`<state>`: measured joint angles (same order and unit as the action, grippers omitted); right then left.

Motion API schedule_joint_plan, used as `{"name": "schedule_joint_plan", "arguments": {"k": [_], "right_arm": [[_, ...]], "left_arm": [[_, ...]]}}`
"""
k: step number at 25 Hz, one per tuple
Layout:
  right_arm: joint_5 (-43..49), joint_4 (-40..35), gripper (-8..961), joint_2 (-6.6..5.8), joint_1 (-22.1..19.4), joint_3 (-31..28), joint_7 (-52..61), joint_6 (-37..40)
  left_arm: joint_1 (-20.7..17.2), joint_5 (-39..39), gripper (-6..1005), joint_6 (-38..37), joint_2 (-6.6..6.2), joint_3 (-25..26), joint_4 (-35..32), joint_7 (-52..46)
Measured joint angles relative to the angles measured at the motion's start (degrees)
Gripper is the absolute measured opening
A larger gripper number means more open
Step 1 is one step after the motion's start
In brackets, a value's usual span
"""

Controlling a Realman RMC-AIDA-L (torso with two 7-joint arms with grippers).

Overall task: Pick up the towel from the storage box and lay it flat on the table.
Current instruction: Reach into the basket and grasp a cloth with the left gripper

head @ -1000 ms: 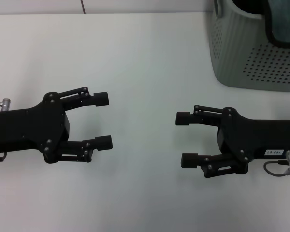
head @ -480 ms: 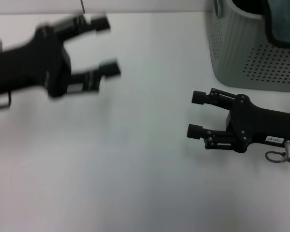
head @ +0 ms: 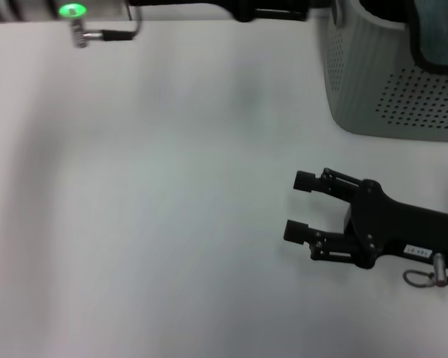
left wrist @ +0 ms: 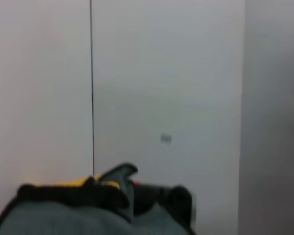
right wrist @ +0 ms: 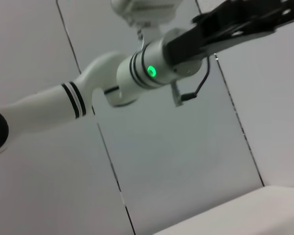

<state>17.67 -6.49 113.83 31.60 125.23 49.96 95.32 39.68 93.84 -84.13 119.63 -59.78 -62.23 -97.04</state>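
The storage box (head: 388, 97), a light grey perforated basket, stands at the table's far right. The towel (head: 440, 37) lies in it, teal-grey side showing, with a black piped edge. In the left wrist view the towel (left wrist: 63, 220) fills the lower part, with a yellow strip and black edge on top. My left gripper (head: 284, 10) reaches along the far edge of the table (head: 172, 186), just left of the box's rim; it also shows in the right wrist view (right wrist: 245, 19). My right gripper (head: 295, 206) is open and empty, low over the table in front of the box.
My left arm's white wrist with a green light (head: 73, 11) lies along the far edge of the table. A grey panelled wall (left wrist: 161, 73) stands behind the box. White tabletop spreads to the left of the right gripper.
My left arm has swung from the near left of the table up and across to the far edge beside the box. My right gripper has shifted slightly and stays open.
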Motion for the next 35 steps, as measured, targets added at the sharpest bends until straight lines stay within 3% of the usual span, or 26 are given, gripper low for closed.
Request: {"name": "schedule_joint_plan", "arguments": {"k": [6,12,29,35], "right_arm": [[-0.4,-0.2,859,0.84,-2.0,-0.1,-0.1,-0.2],[-0.3,-0.3,858,1.48,-1.9,-0.2,-0.1,-0.8],[0.1,-2.6,859,1.74,-0.7,-0.1,-0.8,-4.1],[0.1,-2.6,859,1.87,-0.9,-0.1,-0.8,-4.2]], "left_arm": [[4.2,2.9,854,11.9,0.17,-10.8,0.7,-4.9],[6.4,2.6,853,29.4,0.64,-24.7,2.1,-6.6],[12.4,-5.9,851,46.7,0.94,-38.8,6.7,-6.0],[14.0,-6.0,850,51.0,1.03,-40.8,9.8,-6.0]]}}
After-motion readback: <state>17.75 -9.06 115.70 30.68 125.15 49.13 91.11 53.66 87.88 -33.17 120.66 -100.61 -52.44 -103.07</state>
